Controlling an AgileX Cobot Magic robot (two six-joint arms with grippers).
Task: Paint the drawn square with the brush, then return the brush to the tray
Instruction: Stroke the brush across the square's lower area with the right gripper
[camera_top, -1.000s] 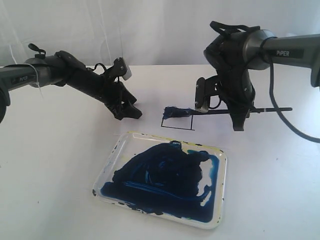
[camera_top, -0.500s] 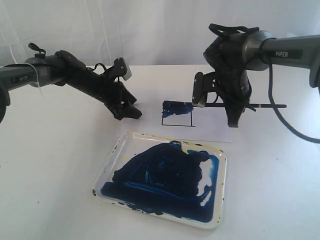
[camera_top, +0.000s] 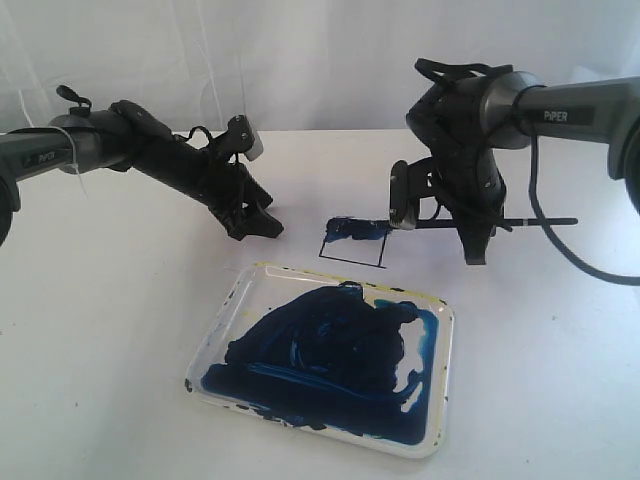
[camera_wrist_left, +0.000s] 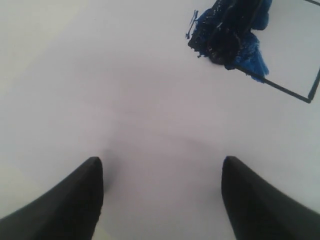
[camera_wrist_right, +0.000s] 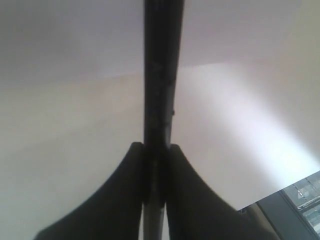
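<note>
The drawn square (camera_top: 352, 247) lies on the table behind the tray (camera_top: 447, 345), and a dark blue smear covers its far edge. My right gripper (camera_top: 470, 226) is shut on the black handle of the brush (camera_top: 530, 219). The brush lies nearly level, its blue bristles resting on that smear. In the right wrist view the handle of the brush (camera_wrist_right: 162, 75) runs straight out from between the shut fingers of my right gripper (camera_wrist_right: 157, 147). To the left of the square my left gripper (camera_top: 256, 222) hovers low, open and empty. The left wrist view shows this gripper (camera_wrist_left: 160, 165) and the smeared corner of the square (camera_wrist_left: 230, 35).
Dark blue paint fills most of the tray, which sits at the front centre. Behind the table hangs a white backdrop. A black cable (camera_top: 560, 240) loops down from the right arm. In the right wrist view the table's edge (camera_wrist_right: 295, 200) shows.
My right gripper moved the brush tip a little away and then back over the square's far edge. The square's outline has shifted slightly and now sits tilted. The left arm has not moved.
</note>
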